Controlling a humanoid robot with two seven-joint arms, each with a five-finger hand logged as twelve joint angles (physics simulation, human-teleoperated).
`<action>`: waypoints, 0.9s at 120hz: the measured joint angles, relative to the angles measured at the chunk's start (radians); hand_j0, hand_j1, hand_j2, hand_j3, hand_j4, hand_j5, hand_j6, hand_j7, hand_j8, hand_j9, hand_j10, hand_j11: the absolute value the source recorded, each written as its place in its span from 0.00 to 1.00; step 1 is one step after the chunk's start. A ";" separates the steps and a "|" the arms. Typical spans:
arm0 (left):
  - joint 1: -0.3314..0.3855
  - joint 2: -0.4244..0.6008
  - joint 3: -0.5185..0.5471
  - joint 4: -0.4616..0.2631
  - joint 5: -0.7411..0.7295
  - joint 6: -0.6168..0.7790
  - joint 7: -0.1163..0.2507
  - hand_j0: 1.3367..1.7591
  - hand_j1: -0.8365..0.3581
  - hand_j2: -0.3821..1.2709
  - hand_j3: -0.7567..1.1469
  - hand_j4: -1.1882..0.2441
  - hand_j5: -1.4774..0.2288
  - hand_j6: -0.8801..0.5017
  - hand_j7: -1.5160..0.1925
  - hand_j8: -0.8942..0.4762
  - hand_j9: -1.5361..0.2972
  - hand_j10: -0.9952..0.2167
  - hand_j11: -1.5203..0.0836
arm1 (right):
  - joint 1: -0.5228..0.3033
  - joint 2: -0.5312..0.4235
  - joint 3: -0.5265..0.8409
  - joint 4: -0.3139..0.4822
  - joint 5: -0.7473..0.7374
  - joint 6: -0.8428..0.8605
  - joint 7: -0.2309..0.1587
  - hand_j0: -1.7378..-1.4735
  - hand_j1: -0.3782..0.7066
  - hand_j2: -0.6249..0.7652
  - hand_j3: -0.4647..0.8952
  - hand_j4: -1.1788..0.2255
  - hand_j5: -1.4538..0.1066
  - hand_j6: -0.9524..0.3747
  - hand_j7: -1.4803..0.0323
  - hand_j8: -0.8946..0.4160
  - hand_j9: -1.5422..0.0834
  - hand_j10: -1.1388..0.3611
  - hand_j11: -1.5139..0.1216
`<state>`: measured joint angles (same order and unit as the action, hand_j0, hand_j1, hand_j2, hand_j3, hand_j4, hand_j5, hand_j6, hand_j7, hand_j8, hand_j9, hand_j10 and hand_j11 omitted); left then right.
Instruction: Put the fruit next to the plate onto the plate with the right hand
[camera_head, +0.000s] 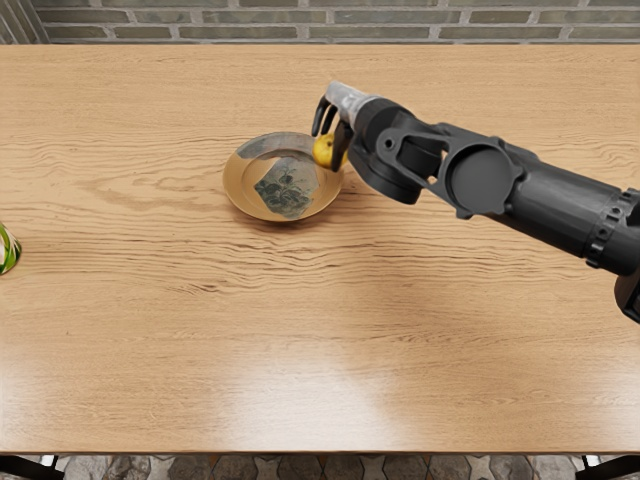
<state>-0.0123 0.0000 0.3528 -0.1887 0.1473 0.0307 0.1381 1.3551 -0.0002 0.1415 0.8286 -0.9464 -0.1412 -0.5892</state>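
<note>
Right hand (334, 124) tight around fruit (323, 152)

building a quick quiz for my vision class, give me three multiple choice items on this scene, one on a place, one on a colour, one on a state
1. Where is the fruit?
A) at the right rim of the plate
B) far to the left of the plate
C) at the picture's bottom edge

2. What colour is the fruit?
A) red
B) yellow
C) purple

3. How is the right hand?
A) open, holding nothing
B) out of view
C) shut on the fruit

Answers:
1 A: the fruit shows right at the plate's right rim.
2 B: its skin shows yellow inside the grasp.
3 C: the hand is curled round the fruit.
</note>
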 joint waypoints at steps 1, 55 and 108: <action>0.000 0.000 0.000 0.000 0.000 0.000 0.000 0.76 0.99 0.23 0.40 0.83 0.87 0.64 0.89 0.65 0.84 0.82 0.95 | -0.001 0.000 0.000 0.001 0.000 0.000 0.000 0.30 0.68 0.89 0.34 0.25 0.19 0.36 0.25 0.37 0.25 0.20 0.23; 0.000 0.000 0.000 0.000 0.000 0.000 0.000 0.76 0.99 0.23 0.40 0.83 0.87 0.64 0.89 0.65 0.84 0.82 0.95 | -0.023 0.000 0.010 0.000 0.001 -0.007 0.020 0.30 0.29 0.58 0.34 0.61 0.64 0.56 0.70 0.54 0.68 0.54 0.65; 0.000 0.000 0.000 0.000 0.000 0.000 0.000 0.76 0.99 0.23 0.40 0.83 0.87 0.64 0.89 0.65 0.84 0.82 0.95 | -0.039 -0.221 0.211 0.113 0.340 0.488 0.143 0.30 0.09 0.46 0.34 0.79 0.87 0.67 0.92 0.64 0.89 0.71 0.87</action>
<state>-0.0123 0.0000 0.3528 -0.1887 0.1473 0.0307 0.1381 1.3157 -0.2207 0.3520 0.9417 -0.6064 0.3468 -0.4464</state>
